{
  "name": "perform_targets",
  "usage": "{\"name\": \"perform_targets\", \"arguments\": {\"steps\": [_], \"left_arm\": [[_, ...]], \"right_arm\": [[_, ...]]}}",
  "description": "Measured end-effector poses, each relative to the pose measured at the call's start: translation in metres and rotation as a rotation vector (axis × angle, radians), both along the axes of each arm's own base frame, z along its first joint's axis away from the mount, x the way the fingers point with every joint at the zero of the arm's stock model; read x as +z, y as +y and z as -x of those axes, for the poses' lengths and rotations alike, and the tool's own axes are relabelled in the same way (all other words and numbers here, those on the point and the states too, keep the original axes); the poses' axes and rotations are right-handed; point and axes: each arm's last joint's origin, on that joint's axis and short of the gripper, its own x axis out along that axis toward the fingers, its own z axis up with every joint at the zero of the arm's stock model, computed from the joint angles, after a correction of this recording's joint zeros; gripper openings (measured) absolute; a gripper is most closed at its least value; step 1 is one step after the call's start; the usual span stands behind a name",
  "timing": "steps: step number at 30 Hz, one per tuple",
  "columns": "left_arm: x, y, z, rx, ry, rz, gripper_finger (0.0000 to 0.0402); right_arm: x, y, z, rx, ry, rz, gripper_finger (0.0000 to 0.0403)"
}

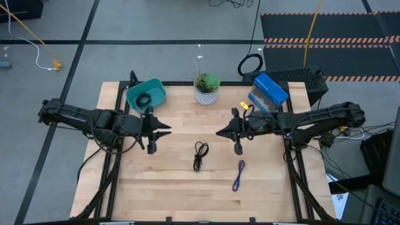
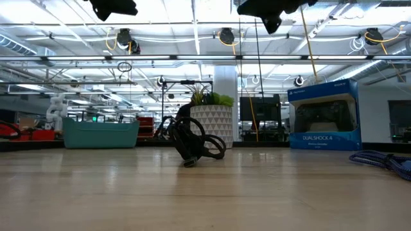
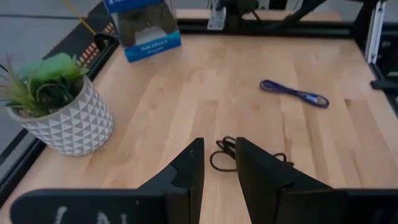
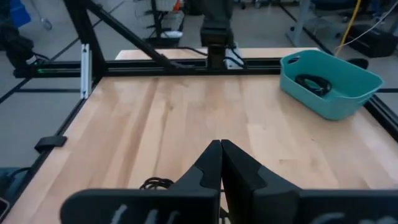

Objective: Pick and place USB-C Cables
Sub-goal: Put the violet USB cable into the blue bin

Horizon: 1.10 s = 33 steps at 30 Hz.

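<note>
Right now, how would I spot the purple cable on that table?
Start at the white potted plant at the wooden table's far edge, then move toward the near edge, slightly right. The purple-blue cable lies there, folded into a narrow bundle, unlike the black cable beside it.

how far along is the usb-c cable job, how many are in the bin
Roughly a third done. One coiled black cable already lies in the teal bin. Nothing is in hand: the left gripper, slightly open, and the right gripper, jaws shut, both hover empty above the table. Left to move: the looped black cable at mid-table and the purple-blue cable nearer the right arm.
</note>
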Motion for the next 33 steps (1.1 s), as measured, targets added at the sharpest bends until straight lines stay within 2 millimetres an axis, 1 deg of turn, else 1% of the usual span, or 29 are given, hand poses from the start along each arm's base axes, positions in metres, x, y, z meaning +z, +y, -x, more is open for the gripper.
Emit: {"name": "perform_targets", "arguments": {"steps": [5, 10, 17, 21, 23, 27, 33], "left_arm": [[-0.002, -0.003, -0.004, -0.006, 0.002, 0.012, 0.0092], [-0.009, -0.006, -0.012, -0.020, 0.037, -0.003, 0.0092], [-0.013, -0.003, -0.018, -0.023, 0.053, -0.043, 0.0092], [-0.013, 0.001, -0.019, -0.016, 0.057, -0.057, 0.0092], [-0.013, 0.002, -0.019, -0.013, 0.056, -0.058, 0.0092], [-0.013, 0.002, -0.019, -0.003, 0.058, -0.042, 0.0092], [-0.014, 0.002, -0.019, 0.008, 0.062, -0.024, 0.0092]], "right_arm": [[0.004, 0.004, -0.010, 0.017, 0.033, 0.019, 0.0000], [0.005, 0.002, -0.018, 0.017, 0.052, 0.049, 0.0000], [-0.005, -0.003, -0.022, 0.006, 0.115, 0.067, 0.0000], [-0.014, -0.003, -0.022, -0.014, 0.192, 0.030, 0.0000], [-0.017, -0.003, -0.021, -0.035, 0.217, -0.023, 0.0000], [-0.007, 0.005, -0.016, -0.002, 0.319, -0.057, 0.0000], [0.023, 0.028, 0.000, 0.025, 0.481, -0.074, 0.0000]]}}
